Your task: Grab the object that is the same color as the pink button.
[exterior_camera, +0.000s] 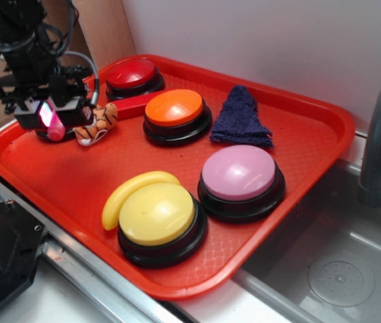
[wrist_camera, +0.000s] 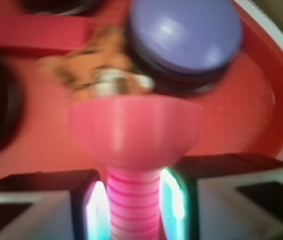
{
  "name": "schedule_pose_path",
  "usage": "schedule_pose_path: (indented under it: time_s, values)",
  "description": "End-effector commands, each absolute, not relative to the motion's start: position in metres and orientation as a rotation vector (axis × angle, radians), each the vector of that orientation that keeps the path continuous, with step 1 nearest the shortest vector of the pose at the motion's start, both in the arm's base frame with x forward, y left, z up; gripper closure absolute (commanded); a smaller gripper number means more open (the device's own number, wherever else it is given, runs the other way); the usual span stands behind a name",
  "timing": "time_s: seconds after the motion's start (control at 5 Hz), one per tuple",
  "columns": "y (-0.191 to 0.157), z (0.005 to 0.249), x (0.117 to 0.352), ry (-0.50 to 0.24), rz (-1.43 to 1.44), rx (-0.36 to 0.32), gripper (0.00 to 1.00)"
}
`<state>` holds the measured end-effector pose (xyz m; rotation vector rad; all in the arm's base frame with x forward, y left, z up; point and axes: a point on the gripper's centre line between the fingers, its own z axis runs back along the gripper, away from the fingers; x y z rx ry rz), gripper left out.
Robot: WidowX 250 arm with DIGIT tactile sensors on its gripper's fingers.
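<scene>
The object, a small bright pink toy bolt (exterior_camera: pixel 54 126), hangs above the far left of the red tray (exterior_camera: pixel 56 182). My gripper (exterior_camera: pixel 48 116) is shut on its ribbed shaft (wrist_camera: pixel 133 200), the flat head (wrist_camera: pixel 135 130) pointing down and away from the jaws. Both glowing finger pads (wrist_camera: pixel 95 207) press the shaft from either side. The pink button (exterior_camera: pixel 239 173), a pale pink dome on a black base, sits at the tray's right, well away from the gripper.
An orange striped tiger toy (exterior_camera: pixel 98 124) lies just right of the gripper. A lavender button (wrist_camera: pixel 184 32) sits below it. Red (exterior_camera: pixel 132 74), orange (exterior_camera: pixel 174 108) and yellow (exterior_camera: pixel 157 214) buttons, a banana (exterior_camera: pixel 126 192), a red bar (exterior_camera: pixel 128 106) and a dark blue cloth (exterior_camera: pixel 241 118) share the tray. A sink (exterior_camera: pixel 325 262) lies right.
</scene>
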<state>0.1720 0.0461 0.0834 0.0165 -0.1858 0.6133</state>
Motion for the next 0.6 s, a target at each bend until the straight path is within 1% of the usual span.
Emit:
schedule_pose_path:
  time_s: [0.0,0.2,0.4]
  values:
    - [0.007,0.13,0.175,-0.159,0.202,-0.017,1.0]
    - [-0.008,0.13,0.175,-0.097,0.063,-0.053,1.0]
    - [-0.007,0.124,0.173,-0.05,0.085,-0.096,1.0]
